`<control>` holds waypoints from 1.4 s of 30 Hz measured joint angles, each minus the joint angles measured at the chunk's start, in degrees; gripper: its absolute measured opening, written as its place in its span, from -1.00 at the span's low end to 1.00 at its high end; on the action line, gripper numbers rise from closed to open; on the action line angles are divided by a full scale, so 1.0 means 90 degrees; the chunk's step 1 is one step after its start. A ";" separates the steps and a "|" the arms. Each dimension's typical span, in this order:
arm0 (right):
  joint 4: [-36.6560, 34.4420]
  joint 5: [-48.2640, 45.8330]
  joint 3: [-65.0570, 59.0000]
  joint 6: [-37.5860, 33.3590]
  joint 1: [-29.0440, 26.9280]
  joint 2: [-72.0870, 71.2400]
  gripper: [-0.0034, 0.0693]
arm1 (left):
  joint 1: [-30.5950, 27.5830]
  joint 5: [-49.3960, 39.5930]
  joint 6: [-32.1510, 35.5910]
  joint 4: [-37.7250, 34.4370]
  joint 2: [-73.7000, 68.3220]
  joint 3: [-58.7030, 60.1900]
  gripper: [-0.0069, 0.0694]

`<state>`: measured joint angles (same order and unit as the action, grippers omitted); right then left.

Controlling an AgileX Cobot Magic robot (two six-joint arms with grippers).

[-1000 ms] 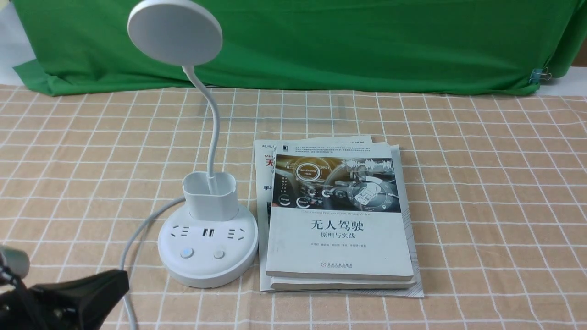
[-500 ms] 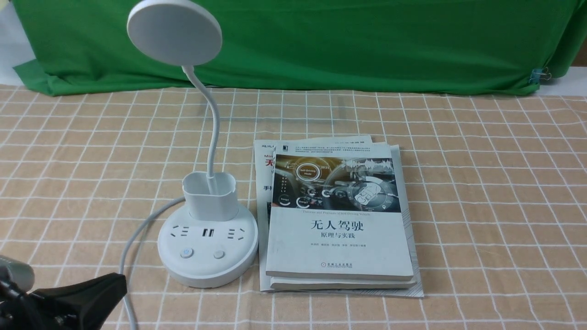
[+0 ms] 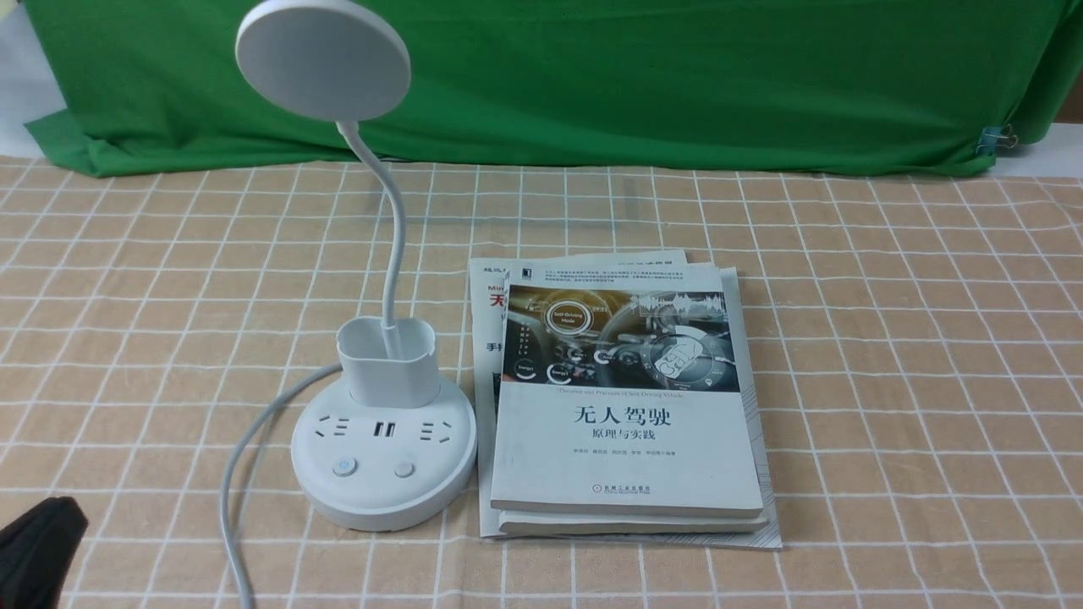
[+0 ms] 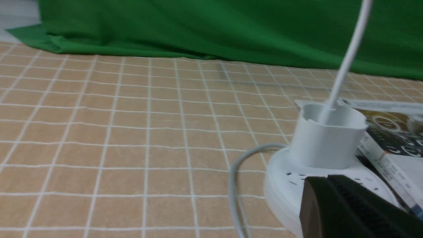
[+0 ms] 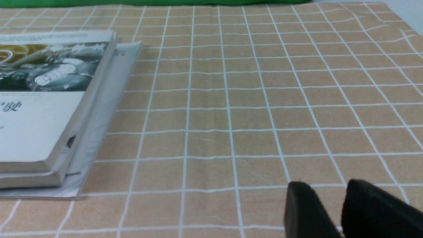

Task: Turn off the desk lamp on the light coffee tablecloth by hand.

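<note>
Desk lamp (image 3: 385, 474) is seen standing on the light coffee tablecloth (image 3: 888, 338), ahead of and to the right of the left tool (image 3: 38, 550). Only a black tip of that tool is now shown at the near edge of the front view. A second ago far more of it was shown, closer to the round base, so a withdrawal is indicated. The blue button (image 3: 343, 466) appears fainter than before, and the press is judged done, though the disc head is turned away. The left tool is together. The right tool (image 5: 337, 206) is held slightly apart, low over the table, with the books (image 3: 626, 406) to its left.
</note>
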<state>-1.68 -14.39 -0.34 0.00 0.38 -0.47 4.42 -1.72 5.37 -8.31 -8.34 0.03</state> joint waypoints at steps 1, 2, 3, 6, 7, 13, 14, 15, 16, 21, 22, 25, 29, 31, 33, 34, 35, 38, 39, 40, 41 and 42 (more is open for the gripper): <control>0.0000 0.0000 0.0000 0.0000 0.0000 0.0000 -0.24 | -0.0129 -0.0027 -0.0027 0.0000 0.0165 0.0016 -0.83; 0.0000 0.0000 0.0000 0.0000 0.0000 0.0000 -0.24 | -0.0231 -0.0103 -0.0065 0.0000 0.0368 0.0024 -0.83; 0.0000 0.0000 0.0000 0.0000 0.0000 0.0000 -0.24 | -0.0307 -0.0342 -0.0130 0.0000 0.0605 0.0024 -0.83; 0.0000 0.0000 0.0000 0.0000 0.0000 0.0000 -0.24 | -0.0404 -0.1011 -0.0183 -0.0006 0.0884 0.0036 -0.83; 0.0000 0.0003 0.0000 0.0000 0.0000 0.0000 -0.24 | -0.0410 -0.1156 -0.0191 -0.0006 0.0901 0.0036 -0.83; 0.0000 0.0001 0.0000 0.0000 0.0000 0.0000 -0.24 | -0.0411 -0.1678 -0.0205 -0.0006 0.0930 0.0041 -0.83; 0.0000 0.0001 0.0000 0.0000 0.0000 0.0000 -0.24 | -0.0411 -0.1678 -0.0210 -0.0006 0.0930 0.0041 -0.83; 0.0000 0.0001 0.0000 0.0000 0.0000 0.0000 -0.24 | -0.0411 -0.1678 -0.0210 -0.0006 0.0930 0.0041 -0.83; 0.0000 0.0001 0.0000 0.0000 0.0000 0.0000 -0.24 | -0.0411 -0.1678 -0.0210 -0.0006 0.0930 0.0041 -0.83; 0.0000 0.0001 0.0000 0.0000 0.0000 0.0000 -0.24 | -0.0411 -0.1678 -0.0210 -0.0006 0.0930 0.0041 -0.83; 0.0000 0.0001 0.0000 0.0000 0.0000 0.0000 -0.24 | -0.0411 -0.1678 -0.0210 -0.0006 0.0930 0.0041 -0.83; 0.0000 0.0001 0.0000 0.0000 0.0000 0.0000 -0.24 | -0.0411 -0.1678 -0.0210 -0.0006 0.0930 0.0041 -0.83; 0.0000 0.0001 0.0000 0.0000 0.0000 0.0000 -0.24 | -0.0411 -0.1678 -0.0217 -0.0006 0.0930 0.0041 -0.83; 0.0000 0.0001 0.0000 0.0000 0.0000 0.0000 -0.24 | -0.0411 -0.1678 -0.0217 -0.0006 0.0930 0.0041 -0.83; 0.0000 0.0001 0.0000 0.0000 0.0000 0.0000 -0.24 | -0.0411 -0.1678 -0.0217 0.0000 0.0930 0.0041 -0.83; 0.0000 0.0001 0.0000 0.0000 0.0000 0.0000 -0.24 | -0.0411 -0.1678 -0.0217 0.0006 0.0930 0.0041 -0.83; 0.0000 0.0001 0.0000 0.0000 0.0000 0.0000 -0.24 | -0.0411 -0.1678 -0.0217 0.0005 0.0930 0.0041 -0.83; 0.0000 0.0001 0.0000 0.0000 0.0000 0.0000 -0.24 | -0.0411 -0.1678 -0.0217 0.0018 0.0930 0.0041 -0.83; 0.0000 0.0001 0.0000 0.0000 0.0000 0.0000 -0.24 | -0.0411 -0.1678 -0.0217 0.0018 0.0930 0.0041 -0.83; 0.0000 0.0001 0.0000 0.0000 0.0000 0.0000 -0.24 | -0.0411 -0.1683 -0.0217 0.0018 0.0930 0.0041 -0.83; 0.0000 0.0001 0.0000 0.0000 0.0000 0.0000 -0.24 | -0.0411 -0.1683 -0.0217 0.0018 0.0930 0.0041 -0.83; 0.0000 0.0001 0.0000 0.0000 0.0000 0.0000 -0.24 | -0.0411 -0.1683 -0.0217 0.0018 0.0930 0.0041 -0.83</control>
<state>-1.68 -14.38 -0.34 0.00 0.38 -0.47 0.72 -16.87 3.42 -8.14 0.03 0.40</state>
